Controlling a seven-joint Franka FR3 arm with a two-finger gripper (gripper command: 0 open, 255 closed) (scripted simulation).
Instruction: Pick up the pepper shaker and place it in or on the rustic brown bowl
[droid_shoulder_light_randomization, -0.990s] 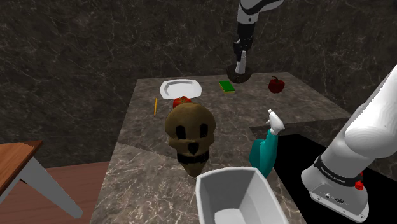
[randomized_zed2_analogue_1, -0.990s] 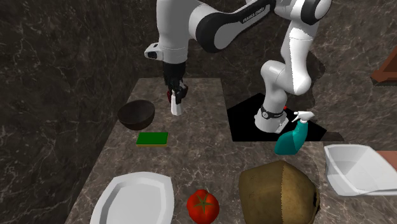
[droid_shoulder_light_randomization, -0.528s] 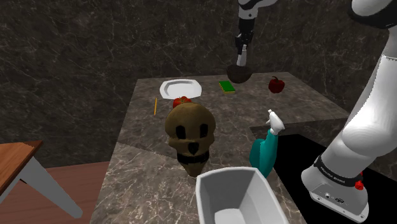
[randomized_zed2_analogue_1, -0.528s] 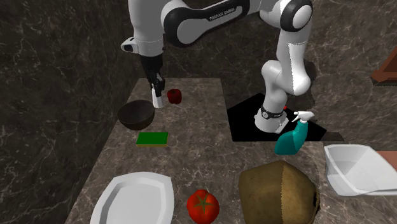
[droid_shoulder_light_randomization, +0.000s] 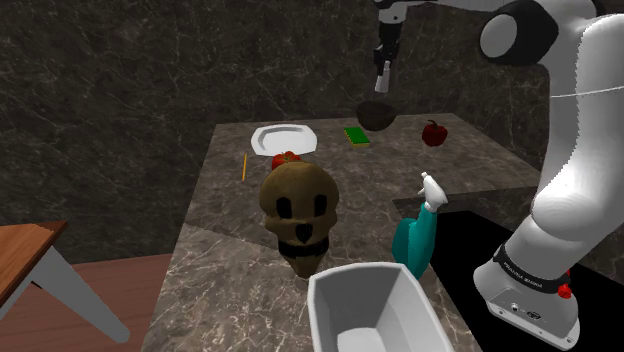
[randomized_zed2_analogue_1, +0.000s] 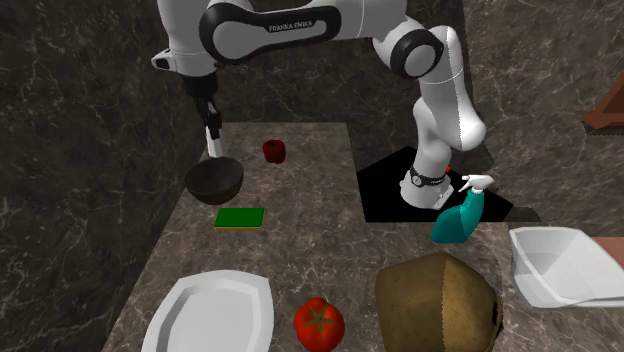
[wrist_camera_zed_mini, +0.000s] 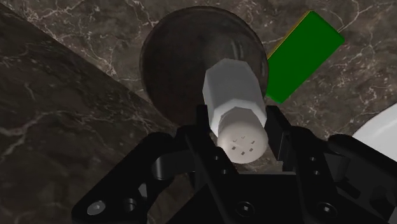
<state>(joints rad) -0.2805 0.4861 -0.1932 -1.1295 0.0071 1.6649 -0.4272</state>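
My tool (wrist_camera_zed_mini: 236, 124) clasps the small, stiff shaker (wrist_camera_zed_mini: 233, 92) around its faceted body above the bowl (wrist_camera_zed_mini: 167, 57); it seems light but likely slippery.

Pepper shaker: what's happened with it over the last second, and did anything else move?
The gripper, still shut on the white pepper shaker, carried it toward the second exterior view's left, from beside the red fruit to above the dark bowl. Nothing was let go. The bowl, fruit, green block, plate and tomato stayed put.
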